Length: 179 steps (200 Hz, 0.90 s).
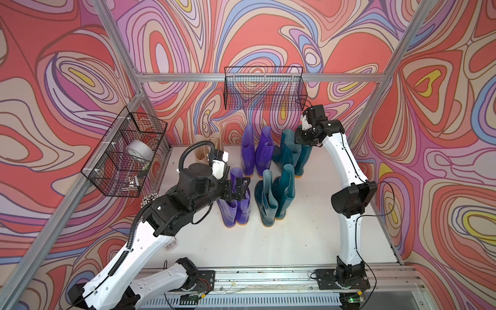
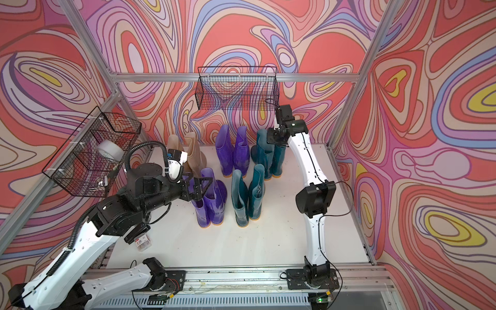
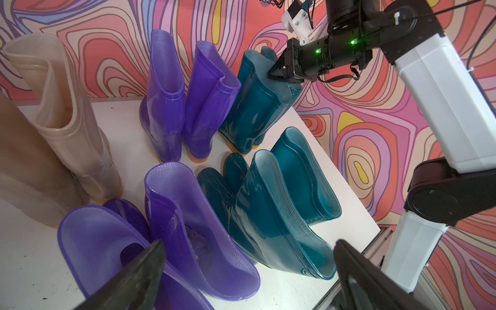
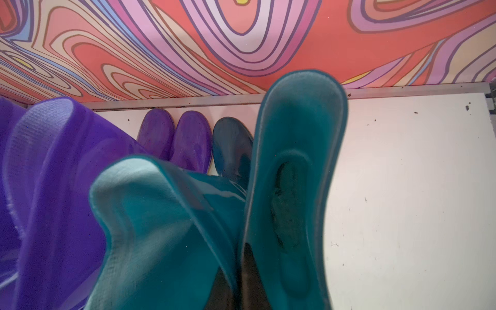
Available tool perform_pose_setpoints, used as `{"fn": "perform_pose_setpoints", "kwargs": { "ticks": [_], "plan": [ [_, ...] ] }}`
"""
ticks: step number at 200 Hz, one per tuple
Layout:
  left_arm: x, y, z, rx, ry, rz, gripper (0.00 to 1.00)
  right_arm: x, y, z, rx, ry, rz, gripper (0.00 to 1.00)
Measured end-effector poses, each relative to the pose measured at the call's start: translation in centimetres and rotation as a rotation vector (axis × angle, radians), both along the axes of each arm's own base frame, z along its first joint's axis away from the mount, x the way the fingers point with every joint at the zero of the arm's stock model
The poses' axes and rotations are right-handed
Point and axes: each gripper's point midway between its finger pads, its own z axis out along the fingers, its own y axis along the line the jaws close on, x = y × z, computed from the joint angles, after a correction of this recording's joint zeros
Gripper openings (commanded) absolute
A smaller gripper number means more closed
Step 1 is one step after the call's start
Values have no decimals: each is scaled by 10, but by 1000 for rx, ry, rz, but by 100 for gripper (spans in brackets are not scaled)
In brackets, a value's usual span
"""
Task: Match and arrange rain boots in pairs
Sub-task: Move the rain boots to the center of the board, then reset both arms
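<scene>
Teal rubber sits pinched in the right gripper (image 3: 272, 74), jaws closed tight on the cuff of the end teal boot (image 1: 305, 161), which stands upright just beyond its teal mate (image 1: 288, 150) on the right arm's side of the rear purple pair (image 1: 256, 153). The left gripper (image 1: 241, 188), spread fully and holding nothing, hovers over the front purple pair (image 1: 236, 206), just forward of the rear purple pair. Any nudge of the held boot toward its mate therefore looks like the right arm's job.

rain boots (image 1: 264, 158) in two rows on the table (image 1: 268, 241), wire basket (image 1: 264, 88) behind
</scene>
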Motion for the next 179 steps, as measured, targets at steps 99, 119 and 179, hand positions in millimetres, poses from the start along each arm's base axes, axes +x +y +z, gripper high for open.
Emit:
{"fn": "perform_pose_setpoints", "kwargs": {
  "ticks": [99, 119, 179],
  "plan": [
    [-7, 70, 11, 138, -109, 240, 100, -4, -2, 77, 58, -208, -23, 73],
    [-8, 93, 20, 186, -152, 332, 100, -25, -8, 107, 81, -270, -39, 98],
    [-1, 135, 5, 325, -329, 523, 100, -176, -23, 128, 178, -569, -88, 98]
  ]
}}
